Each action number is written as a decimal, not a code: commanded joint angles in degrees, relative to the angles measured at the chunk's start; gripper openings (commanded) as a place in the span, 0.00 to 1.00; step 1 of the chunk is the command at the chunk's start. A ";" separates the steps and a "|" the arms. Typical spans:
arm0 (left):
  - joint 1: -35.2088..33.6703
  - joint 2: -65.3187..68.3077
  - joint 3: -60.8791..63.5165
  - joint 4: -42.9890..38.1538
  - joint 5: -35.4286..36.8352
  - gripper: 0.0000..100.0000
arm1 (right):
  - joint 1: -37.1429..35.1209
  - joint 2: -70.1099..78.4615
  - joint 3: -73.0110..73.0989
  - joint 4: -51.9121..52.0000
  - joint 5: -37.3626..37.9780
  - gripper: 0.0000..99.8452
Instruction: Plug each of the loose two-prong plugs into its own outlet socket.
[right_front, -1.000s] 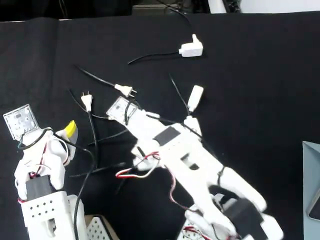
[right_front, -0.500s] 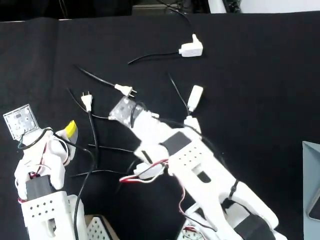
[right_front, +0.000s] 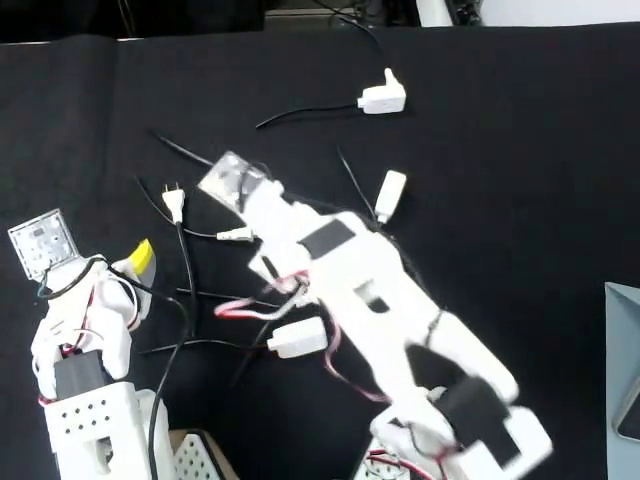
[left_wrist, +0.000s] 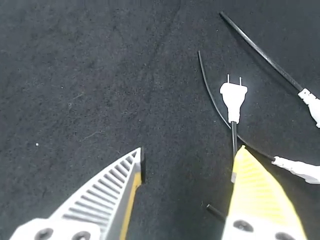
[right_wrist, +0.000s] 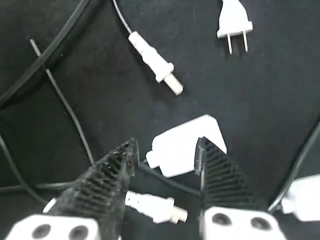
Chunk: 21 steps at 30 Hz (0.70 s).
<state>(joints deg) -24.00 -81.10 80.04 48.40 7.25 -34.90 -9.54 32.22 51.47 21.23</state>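
Note:
A white two-prong plug (right_front: 174, 200) lies on the black cloth, just ahead of my open left gripper (left_wrist: 191, 150), and is plain in the left wrist view (left_wrist: 233, 97). The left arm's yellow finger (right_front: 143, 257) points toward it. My right arm (right_front: 330, 260) stretches diagonally to the middle left. In its wrist view my right gripper (right_wrist: 165, 147) stands open over a white adapter block (right_wrist: 185, 146), fingers either side. Beyond that lie a second two-prong plug (right_wrist: 233, 20) and a white barrel connector (right_wrist: 152, 62). Two white sockets (right_front: 383, 97) (right_front: 390, 193) lie farther off.
Several thin black cables (right_front: 185, 260) cross the cloth between the arms. Another white connector (right_front: 237, 235) lies by the right arm. A teal object (right_front: 625, 370) sits at the right edge. The cloth's far right is open room.
The right arm has swung farther out and to the left, and its wrist plate now covers the spot where one two-prong plug lay. The left arm has not moved.

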 joint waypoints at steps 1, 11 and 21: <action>-0.66 -0.62 -0.66 -1.32 -0.09 0.29 | -1.93 7.08 -8.48 -1.14 3.34 0.19; -0.66 -0.62 -0.66 -1.32 -0.09 0.29 | -2.20 22.73 -22.37 -1.14 10.20 0.19; -0.66 -0.62 -0.66 -1.32 -0.09 0.29 | -2.20 30.29 -29.76 -0.97 12.04 0.19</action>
<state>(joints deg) -24.00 -81.10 80.04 48.40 7.25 -36.31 20.26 6.81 51.47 32.75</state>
